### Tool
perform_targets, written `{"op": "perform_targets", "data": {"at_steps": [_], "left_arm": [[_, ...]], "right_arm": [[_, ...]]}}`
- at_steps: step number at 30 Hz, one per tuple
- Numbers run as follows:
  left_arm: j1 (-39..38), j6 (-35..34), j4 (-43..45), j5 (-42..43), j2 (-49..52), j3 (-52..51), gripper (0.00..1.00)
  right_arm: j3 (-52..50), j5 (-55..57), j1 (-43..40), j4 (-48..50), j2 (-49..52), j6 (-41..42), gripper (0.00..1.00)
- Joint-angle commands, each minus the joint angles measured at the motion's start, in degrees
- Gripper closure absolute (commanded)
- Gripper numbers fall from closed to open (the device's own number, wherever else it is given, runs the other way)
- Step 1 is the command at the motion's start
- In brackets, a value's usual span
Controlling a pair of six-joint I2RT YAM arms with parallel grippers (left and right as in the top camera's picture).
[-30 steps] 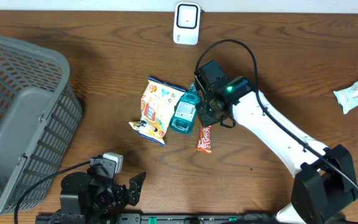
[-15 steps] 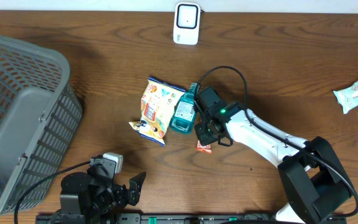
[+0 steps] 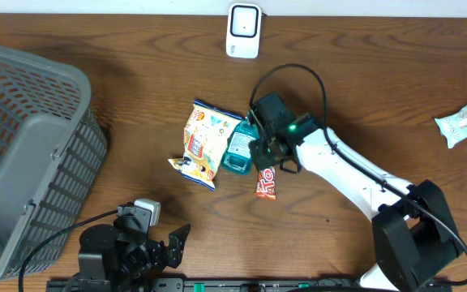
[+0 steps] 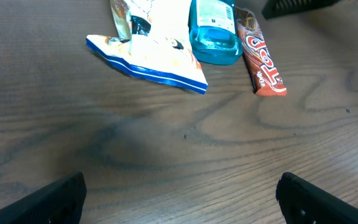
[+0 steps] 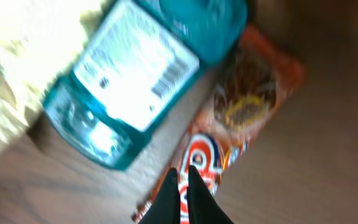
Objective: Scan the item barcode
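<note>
Approach seems the step in hand: right gripper (image 3: 264, 154), jaws together and empty, hovers over the red-orange wrapped candy bar (image 3: 267, 185) at frame centre beside the teal plastic bottle (image 3: 239, 146), and must open to grasp; left gripper (image 4: 182, 199) gapes at bottom.

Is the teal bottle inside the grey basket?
No, the teal bottle lies on the table between the snack bag and the candy bar.

Everything is carried by a dark brown wooden bench (image 3: 136, 73), marked by wavy grain and a few knots. Along its far edge a pale strip (image 3: 379, 5) is seen; whether wall or floor cannot be told. Soft, even light is reflected from the wood.
</note>
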Motion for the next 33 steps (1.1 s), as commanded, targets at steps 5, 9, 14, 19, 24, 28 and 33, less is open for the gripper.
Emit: {"op": "perform_targets", "data": {"at_steps": [5,9,14,19,24,28,33], "left_arm": [[0.09,0.57,-0.15,-0.28,-0.24,0.52,0.02],[0.09,0.57,-0.15,-0.28,-0.24,0.52,0.02],[0.09,0.57,-0.15,-0.28,-0.24,0.52,0.02],[0.09,0.57,-0.15,-0.28,-0.24,0.52,0.02],[0.09,0.57,-0.15,-0.28,-0.24,0.52,0.02],[0.09,0.57,-0.15,-0.28,-0.24,0.52,0.02],[0.09,0.57,-0.15,-0.28,-0.24,0.52,0.02]], "right_arm": [[-5.51,0.24,-0.02,3.74,4.83,0.52,0.99],[-6.08,0.74,-0.11,4.07,7.32,0.48,0.99],[-5.14,6.08,-0.13,3.30,7.15,0.46,0.99],[0.87,6.71,-0.13,-4.55,5.51,0.46,0.99],[6.40,6.69,0.20,-11.21,4.59,0.46,0.98],[6.25,5.33,1.38,-13.29,4.61,0.48,0.98],[5.53,2.80,3.98,-14.29,4.61,0.42,0.97]]}}
